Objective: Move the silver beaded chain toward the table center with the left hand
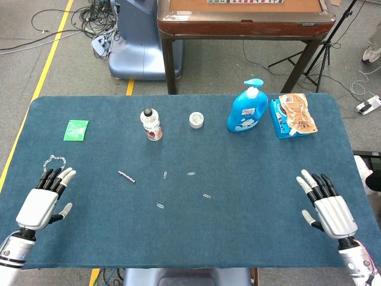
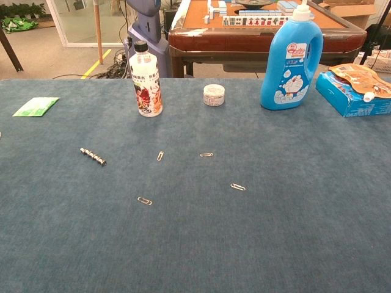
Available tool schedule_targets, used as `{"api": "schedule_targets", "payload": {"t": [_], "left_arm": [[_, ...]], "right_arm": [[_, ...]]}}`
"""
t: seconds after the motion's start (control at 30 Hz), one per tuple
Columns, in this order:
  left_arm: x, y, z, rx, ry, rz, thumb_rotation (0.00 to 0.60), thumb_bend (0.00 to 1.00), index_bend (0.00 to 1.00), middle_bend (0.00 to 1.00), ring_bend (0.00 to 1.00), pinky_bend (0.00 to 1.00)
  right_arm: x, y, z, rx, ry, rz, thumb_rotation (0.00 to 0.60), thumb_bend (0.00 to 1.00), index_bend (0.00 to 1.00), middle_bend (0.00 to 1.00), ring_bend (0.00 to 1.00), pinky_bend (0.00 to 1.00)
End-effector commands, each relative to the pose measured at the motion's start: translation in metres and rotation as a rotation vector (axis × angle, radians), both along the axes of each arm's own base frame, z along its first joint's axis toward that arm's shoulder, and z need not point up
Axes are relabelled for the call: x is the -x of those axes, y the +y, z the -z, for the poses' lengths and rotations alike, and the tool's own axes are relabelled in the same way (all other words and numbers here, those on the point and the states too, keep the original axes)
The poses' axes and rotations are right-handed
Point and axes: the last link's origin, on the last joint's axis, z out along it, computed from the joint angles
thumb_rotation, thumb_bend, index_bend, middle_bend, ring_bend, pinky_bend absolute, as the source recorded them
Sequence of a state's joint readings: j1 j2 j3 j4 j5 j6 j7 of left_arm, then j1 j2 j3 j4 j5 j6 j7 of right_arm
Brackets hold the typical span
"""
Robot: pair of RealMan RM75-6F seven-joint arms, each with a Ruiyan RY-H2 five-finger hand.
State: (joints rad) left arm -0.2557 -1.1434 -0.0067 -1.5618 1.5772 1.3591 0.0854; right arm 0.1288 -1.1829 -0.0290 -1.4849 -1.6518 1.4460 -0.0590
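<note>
Step in hand: pre-grasp, nothing picked up yet. Left hand (image 1: 43,199) is held palm down above the blue felt-like table cover (image 1: 238,232), fingers stretched and slightly apart, holding nothing. Right hand (image 1: 327,205) is the same: flat, fingers spread, empty. The chest view shows neither hand.

The task thing is probably the thin silver beaded chain (image 1: 53,159), a small irregular loop lying just past the left fingertips; I can't tell whether they actually touch. It is limp, fine-linked and shiny, and out of the chest view.

Possible mix-up: a short straight silver beaded rod (image 1: 126,176), stiff-looking segmented metal, sits well to the thumb side of the left hand, nearer mid-table.

Next move, as I judge it: reach down and forward a little, pinch or rake the loop, then drag it inward across the cloth. The chain is slack, so it may bunch up or snag on the nap, and a low pinch is needed.

Four small wire paper clips (image 1: 165,175) are scattered between the two hands. Far beyond the fingertips:
- clear plastic bottle with a printed label (image 1: 151,124)
- small round white-lidded jar (image 1: 196,120)
- glossy blue pump bottle (image 1: 247,108)
- flat green packet (image 1: 76,130), beyond the left fingers
- blue box with a crinkly orange pouch on it (image 1: 293,116)
</note>
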Motion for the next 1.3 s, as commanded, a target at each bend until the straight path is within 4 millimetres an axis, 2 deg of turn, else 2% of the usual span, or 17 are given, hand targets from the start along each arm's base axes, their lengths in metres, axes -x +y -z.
{"api": "schedule_targets", "payload": {"t": [0.03, 0.53, 0.7, 1.03, 1.3], "left_arm": [[0.0, 0.0, 0.0, -0.001, 0.0, 0.001, 0.6, 0.36, 0.0, 0.0, 0.0, 0.0], [0.003, 0.001, -0.003, -0.008, -0.009, -0.022, 0.6, 0.36, 0.0, 0.0, 0.0, 0.0], [0.004, 0.004, -0.004, -0.013, -0.007, -0.029, 0.6, 0.36, 0.0, 0.0, 0.0, 0.0], [0.003, 0.024, 0.009, 0.046, 0.034, -0.047, 0.6, 0.36, 0.0, 0.0, 0.0, 0.0], [0.002, 0.046, 0.024, 0.101, 0.062, -0.065, 0.6, 0.36, 0.0, 0.0, 0.0, 0.0]], "right_arm": [[0.0, 0.0, 0.0, -0.001, 0.0, 0.0, 0.6, 0.3, 0.0, 0.0, 0.0, 0.0], [0.003, -0.006, 0.01, -0.065, -0.034, 0.04, 0.6, 0.3, 0.0, 0.0, 0.0, 0.0], [-0.002, -0.011, 0.006, -0.073, -0.077, 0.032, 0.6, 0.3, 0.0, 0.0, 0.0, 0.0], [-0.016, -0.029, -0.003, -0.072, -0.109, -0.002, 0.6, 0.3, 0.0, 0.0, 0.0, 0.0], [-0.016, -0.029, 0.0, -0.054, -0.142, -0.017, 0.6, 0.3, 0.0, 0.0, 0.0, 0.0]]}}
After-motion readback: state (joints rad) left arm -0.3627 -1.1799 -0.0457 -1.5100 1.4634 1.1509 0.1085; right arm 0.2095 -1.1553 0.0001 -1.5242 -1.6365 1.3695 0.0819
